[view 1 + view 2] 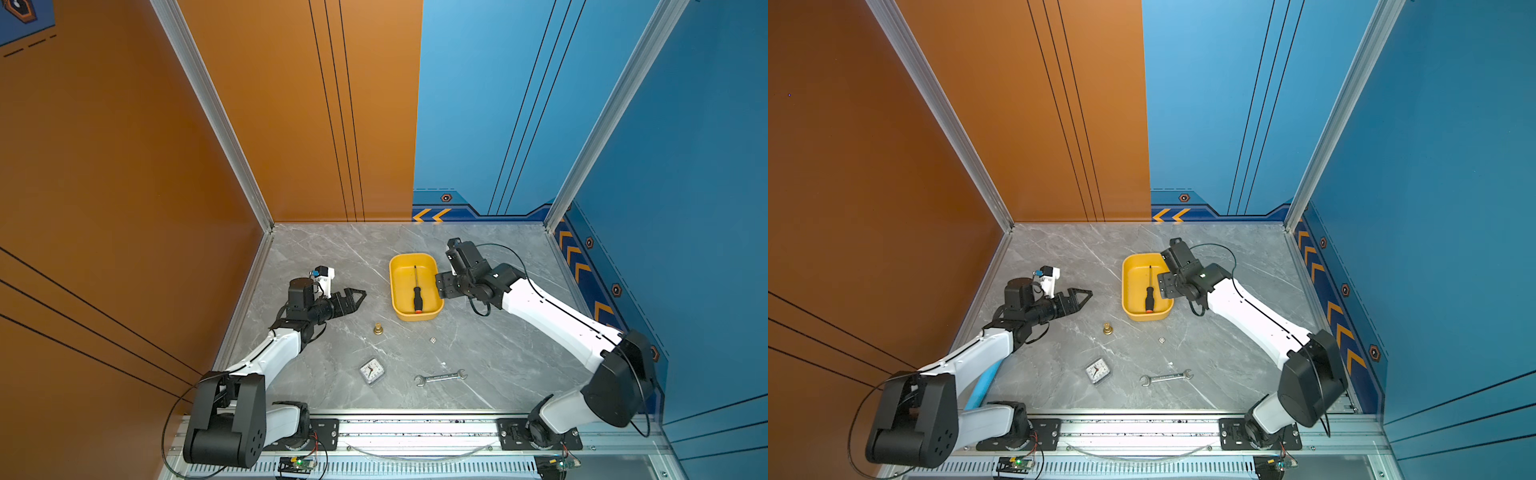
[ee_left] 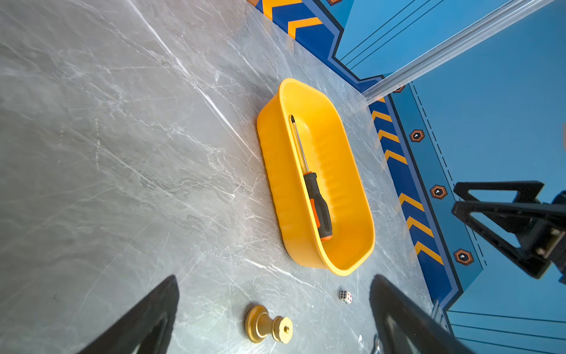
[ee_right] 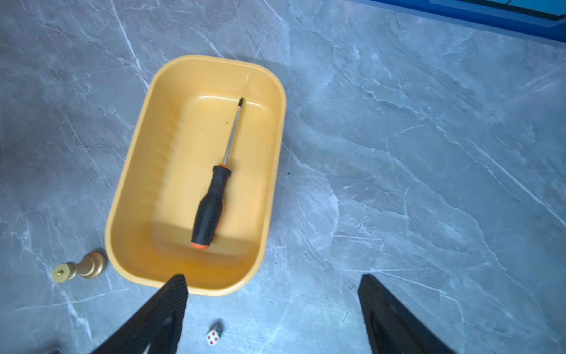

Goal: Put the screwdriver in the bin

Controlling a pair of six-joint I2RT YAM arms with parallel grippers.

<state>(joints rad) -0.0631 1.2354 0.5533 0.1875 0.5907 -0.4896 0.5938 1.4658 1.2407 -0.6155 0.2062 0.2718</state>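
The screwdriver [image 3: 214,196] lies flat on the floor of the bin [image 3: 196,61], tip toward the back of the bench [image 1: 332,257], orange cap toward the robot's side. The right gripper [image 3: 272,277] is released and empty, jaws spread wide; in both top views it hangs at the bin's right-hand wall. The left gripper [image 2: 275,277] is likewise released, holds nothing, and sits well apart from the bin.

Treat the placement as done; the step in hand is the withdrawal:

1. Raise the right gripper straight up before you swing it away. In the right wrist view one finger overlaps the bin's near rim, and a sideways pull may catch it and drag the bin
2. Do not close the jaws until they are clear of the rim
3. Route the retreat away from the die [image 3: 214,337] and the brass knob [image 3: 79,269], both near the bin
4. Leave the left arm parked
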